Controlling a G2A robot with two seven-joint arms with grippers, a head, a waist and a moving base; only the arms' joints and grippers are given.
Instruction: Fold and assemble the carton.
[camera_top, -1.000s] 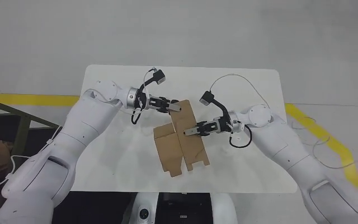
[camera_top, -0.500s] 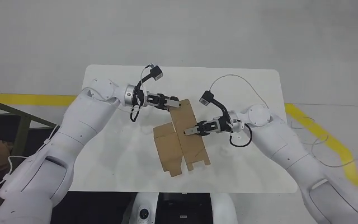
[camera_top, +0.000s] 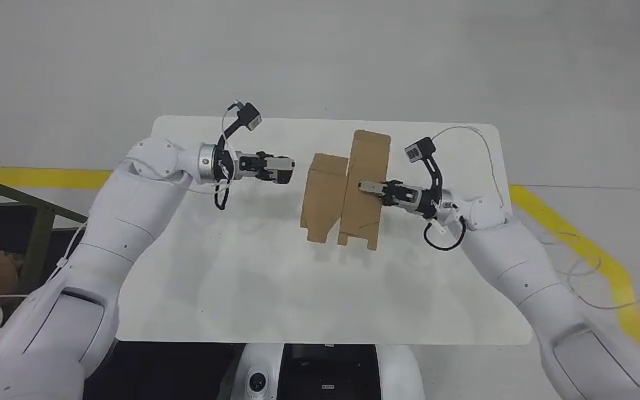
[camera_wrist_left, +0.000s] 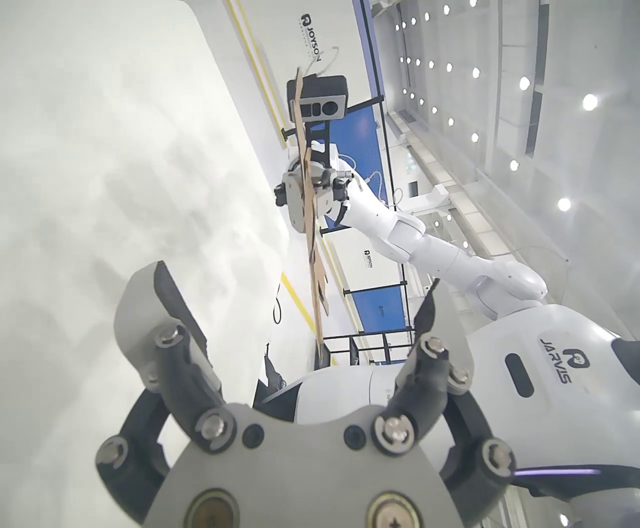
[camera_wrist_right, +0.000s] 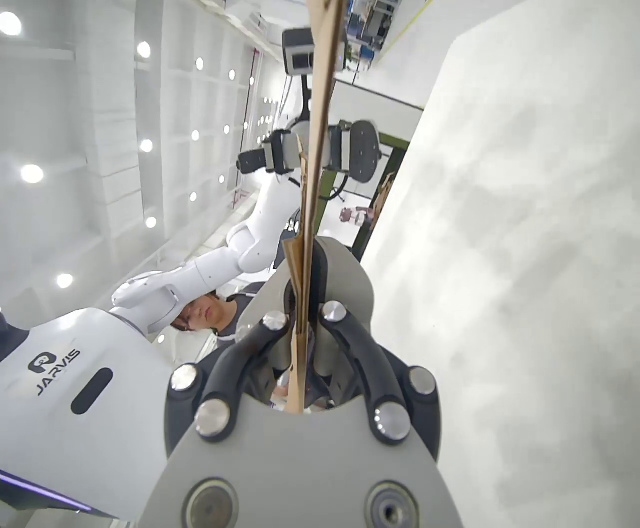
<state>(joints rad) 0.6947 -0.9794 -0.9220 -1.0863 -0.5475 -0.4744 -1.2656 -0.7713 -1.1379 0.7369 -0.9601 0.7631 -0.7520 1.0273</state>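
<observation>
1. The white desk lies bare along the edge nearest the robot.
2. Over the middle of the desk is the brown carton, flattened, two panels side by side, broad face up. Seen edge-on it is a thin sheet held clear of the surface.
3. The right claw is clamped on the carton's right panel, its fingers pinching the cardboard edge.
4. A little farther back, the left claw hangs near the carton's left side, not touching it, fingers spread wide and holding nothing.
</observation>
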